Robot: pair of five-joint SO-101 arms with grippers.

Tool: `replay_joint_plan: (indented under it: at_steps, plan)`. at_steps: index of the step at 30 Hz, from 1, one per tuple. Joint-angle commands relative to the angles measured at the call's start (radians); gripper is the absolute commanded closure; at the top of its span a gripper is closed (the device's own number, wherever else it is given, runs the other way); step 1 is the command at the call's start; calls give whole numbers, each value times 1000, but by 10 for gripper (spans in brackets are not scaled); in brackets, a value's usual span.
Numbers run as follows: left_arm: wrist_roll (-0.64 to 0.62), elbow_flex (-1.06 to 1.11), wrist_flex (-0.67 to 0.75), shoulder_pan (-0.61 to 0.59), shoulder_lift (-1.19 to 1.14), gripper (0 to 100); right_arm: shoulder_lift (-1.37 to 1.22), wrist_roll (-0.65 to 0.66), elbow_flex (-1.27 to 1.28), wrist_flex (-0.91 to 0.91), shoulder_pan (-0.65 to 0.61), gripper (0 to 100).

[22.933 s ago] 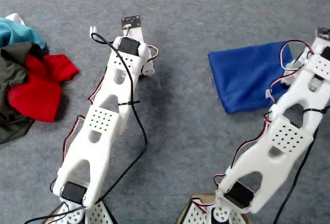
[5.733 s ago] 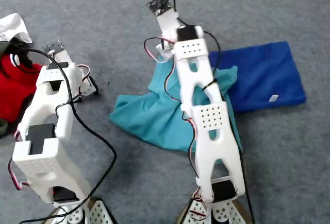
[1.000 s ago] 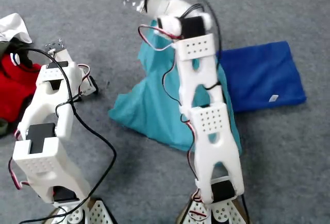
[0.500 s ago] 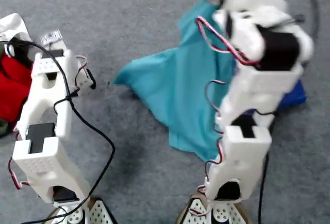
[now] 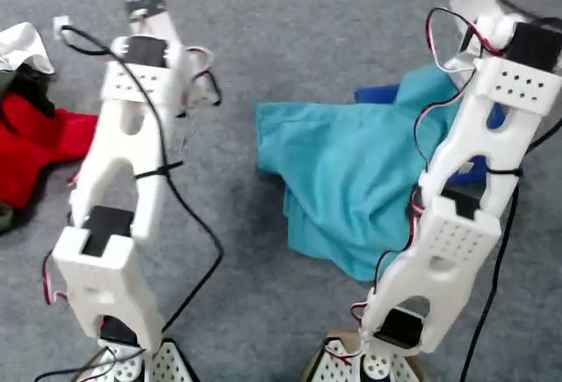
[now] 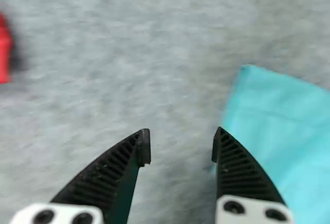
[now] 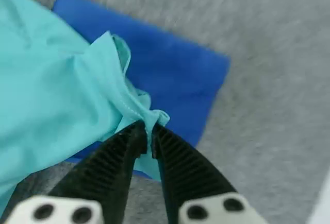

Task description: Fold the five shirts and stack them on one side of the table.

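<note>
1. The teal shirt (image 5: 351,180) lies crumpled and unfolded on the right half of the table (image 5: 290,39). Its far edge is draped over the folded blue shirt (image 7: 175,69).
2. The right gripper (image 7: 150,128) has its jaws pinched tight on a bunched bit of the teal hem, directly above the blue shirt. That corner is lifted and the rest of the cloth rests on the table.
3. The left gripper (image 6: 180,144) has its jaws part open and holds nothing. It hovers over bare table with the teal shirt's free corner just beside one finger.
4. Key relation: the shirt's long axis runs roughly from the pinched corner toward the table centre. The free corner points at the left arm, so the left arm is the nearer one to it. The shirt lies to the right of the left gripper.
5. Judgement: the next move is probably for the left gripper to take that free corner so the shirt can be pulled flat. The risk is dragging the blue shirt out of its fold.
6. The red shirt (image 5: 39,149) and other garments are heaped at the left edge, well apart.
</note>
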State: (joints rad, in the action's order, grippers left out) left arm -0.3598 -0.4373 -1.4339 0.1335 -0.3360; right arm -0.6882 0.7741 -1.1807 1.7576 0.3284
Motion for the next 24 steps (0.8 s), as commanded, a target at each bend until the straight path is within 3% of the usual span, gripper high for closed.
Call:
replay_joint_plan:
  at_steps: [1,8,14,19,24]
  plan:
    - [-100,-75,75,71,-67,791,-104,-68,5,-58,64,996]
    - [-229,-351,34,172,-266,792,-348,-238,-97,-163,81,996]
    - [-238,-592,6,180,-475,797,-558,-315,-280,-212,54,996]
    - [-206,-756,-120,189,-602,798,-694,-319,-493,-196,35,996]
    - [-209,-964,-328,189,-622,830,-708,-313,-487,-204,16,996]
